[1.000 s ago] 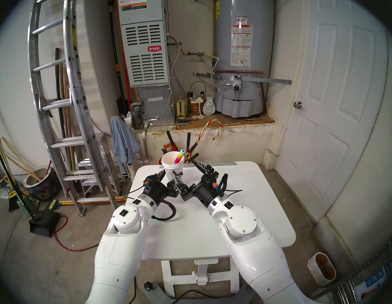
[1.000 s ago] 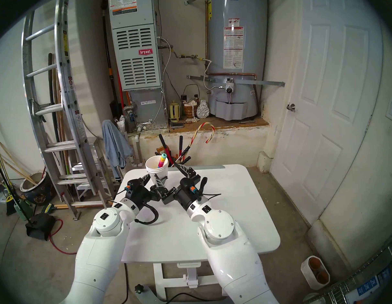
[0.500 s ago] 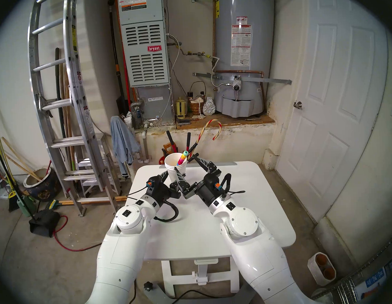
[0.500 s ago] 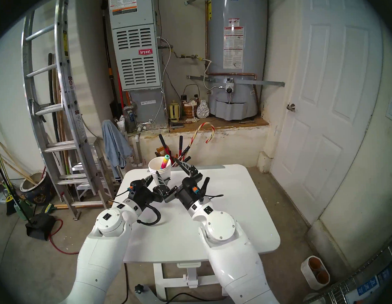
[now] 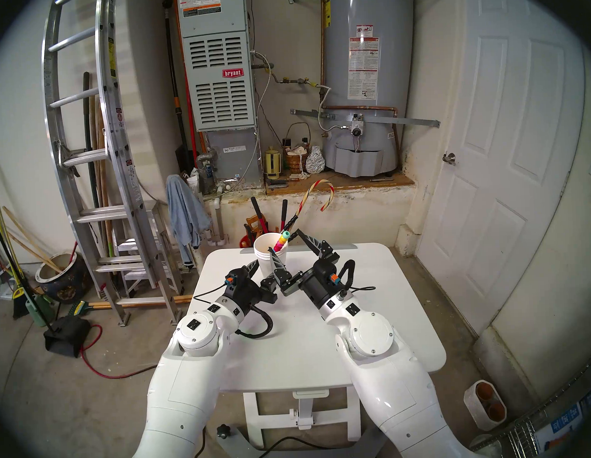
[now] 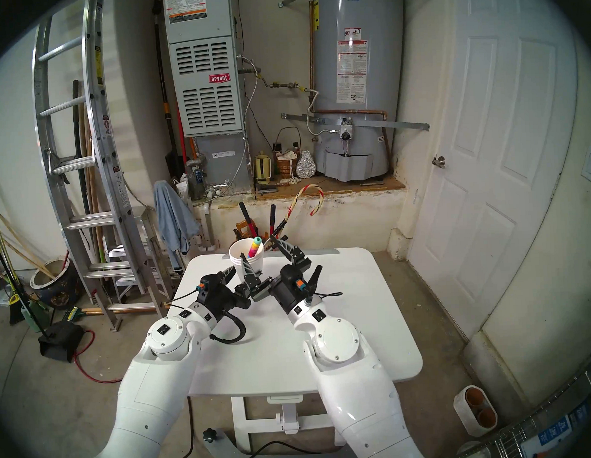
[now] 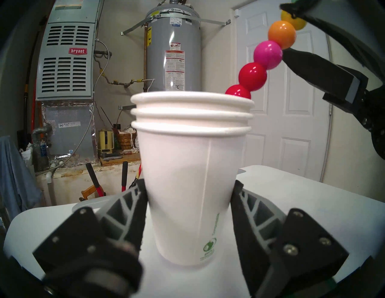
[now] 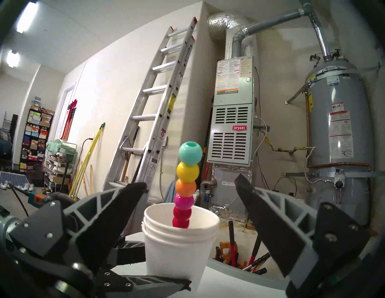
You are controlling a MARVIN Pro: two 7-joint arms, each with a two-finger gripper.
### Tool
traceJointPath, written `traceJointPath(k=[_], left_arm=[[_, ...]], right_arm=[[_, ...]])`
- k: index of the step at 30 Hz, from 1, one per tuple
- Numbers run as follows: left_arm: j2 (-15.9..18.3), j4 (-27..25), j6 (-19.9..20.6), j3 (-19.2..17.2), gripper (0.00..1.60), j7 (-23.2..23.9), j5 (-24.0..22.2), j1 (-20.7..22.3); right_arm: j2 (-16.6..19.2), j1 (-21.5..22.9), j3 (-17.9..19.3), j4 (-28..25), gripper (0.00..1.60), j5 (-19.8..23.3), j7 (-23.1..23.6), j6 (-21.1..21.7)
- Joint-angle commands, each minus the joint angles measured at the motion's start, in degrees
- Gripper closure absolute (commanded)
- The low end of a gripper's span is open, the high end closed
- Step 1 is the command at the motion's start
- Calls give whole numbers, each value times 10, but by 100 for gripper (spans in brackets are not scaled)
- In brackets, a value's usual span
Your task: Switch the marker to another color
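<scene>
- We see a stack of white paper cups [image 5: 271, 255] standing at the far edge of a white table [image 5: 376, 321], with the marker [image 5: 281, 241] leaning inside it against the rim on the robot's right.
- The marker is a stick of round beads; teal, yellow, orange, pink and red ones rise above the rim [image 8: 187, 185], and the part inside the cups is hidden from us.
- Our left gripper [image 7: 189, 199] has a finger pressed against each side of the cup stack low down, gripping it on the table.
- In the head views one left finger is mostly hidden behind a right finger.
- Our right gripper [image 8: 189, 187] is spread wide, holding nothing, its two fingers on either side of the marker's upper beads and clear of them in its own wrist view.
- From the left wrist view, the top beads [image 7: 281, 35] are partly covered by a right finger and cut off at the frame edge.
- Behind the table, red-handled tools [image 5: 258, 211] and a striped candy cane [image 5: 319, 192] stick up; their lower ends are hidden.
</scene>
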State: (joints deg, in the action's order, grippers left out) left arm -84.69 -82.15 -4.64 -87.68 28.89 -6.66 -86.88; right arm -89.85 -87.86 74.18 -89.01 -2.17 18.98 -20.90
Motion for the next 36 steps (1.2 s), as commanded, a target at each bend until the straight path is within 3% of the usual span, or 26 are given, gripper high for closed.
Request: traceJointPath(k=[1, 8, 25, 36], left_arm=[[-5, 5, -11, 3, 160, -9, 7, 10], [-9, 25, -20, 9, 160, -11, 15, 16], [-12, 41, -32, 18, 160, -9, 15, 10], [-11, 2, -27, 12, 160, -1, 6, 4]], right_arm=[[5, -13, 3, -34, 0, 8, 4, -5], [12, -31, 9, -63, 0, 23, 16, 0], [11, -37, 20, -66, 0, 23, 22, 3], [1, -19, 16, -33, 0, 28, 28, 8]])
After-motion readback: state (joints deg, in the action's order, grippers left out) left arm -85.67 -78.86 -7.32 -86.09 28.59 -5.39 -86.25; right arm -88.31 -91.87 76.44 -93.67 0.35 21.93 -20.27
